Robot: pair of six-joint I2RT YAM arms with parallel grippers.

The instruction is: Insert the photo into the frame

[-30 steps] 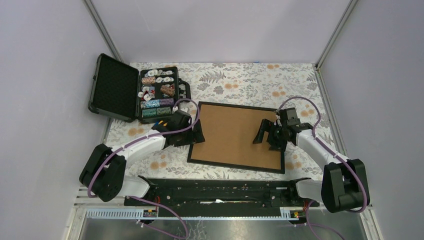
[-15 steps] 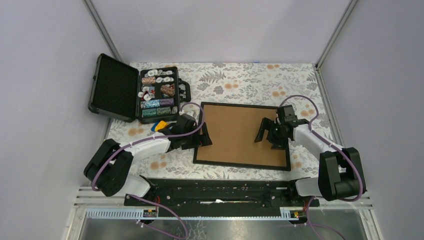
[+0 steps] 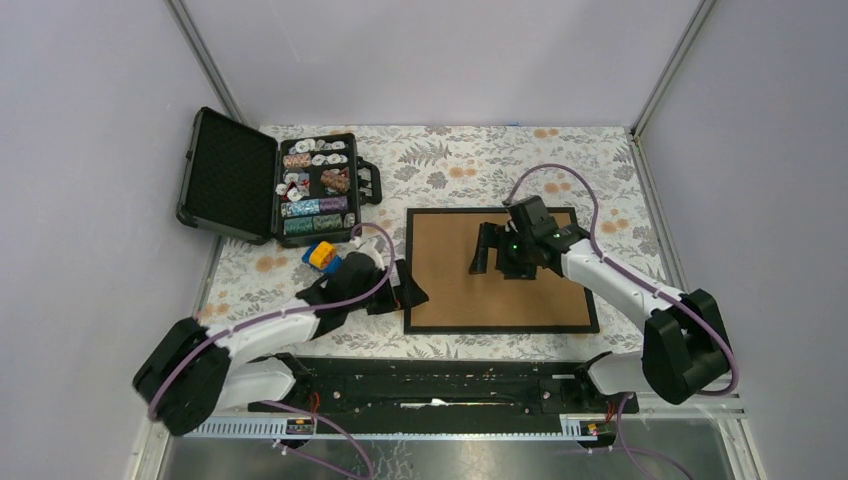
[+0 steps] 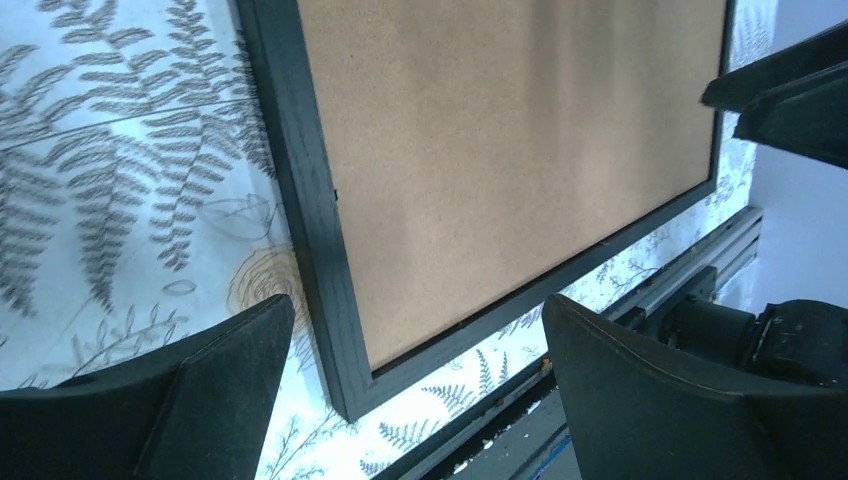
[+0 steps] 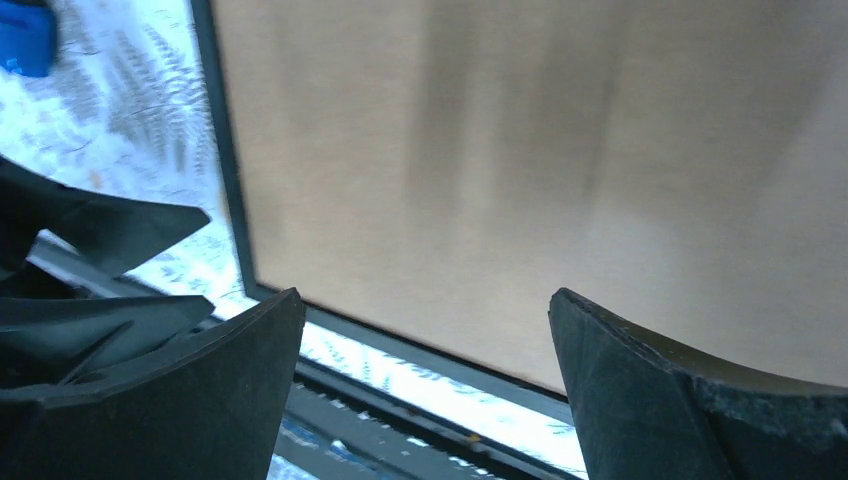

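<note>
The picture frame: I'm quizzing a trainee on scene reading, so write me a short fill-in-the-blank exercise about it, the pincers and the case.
1. The picture frame lies with its brown ___ facing up.
2. The right pincer, above the frame, has its jaws ___.
3. The poker-chip case stands on the ___ arm's side of the frame.
Missing words: back; open; left.

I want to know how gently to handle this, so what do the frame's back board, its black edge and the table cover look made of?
Frame: the board looks like brown pressed fibreboard, matte with fine speckling. The moulding is thin, black and satin, either painted wood or plastic; I can't tell which. Table cover: probably printed fabric or vinyl, going by its flat fern-and-flower pattern.
</note>
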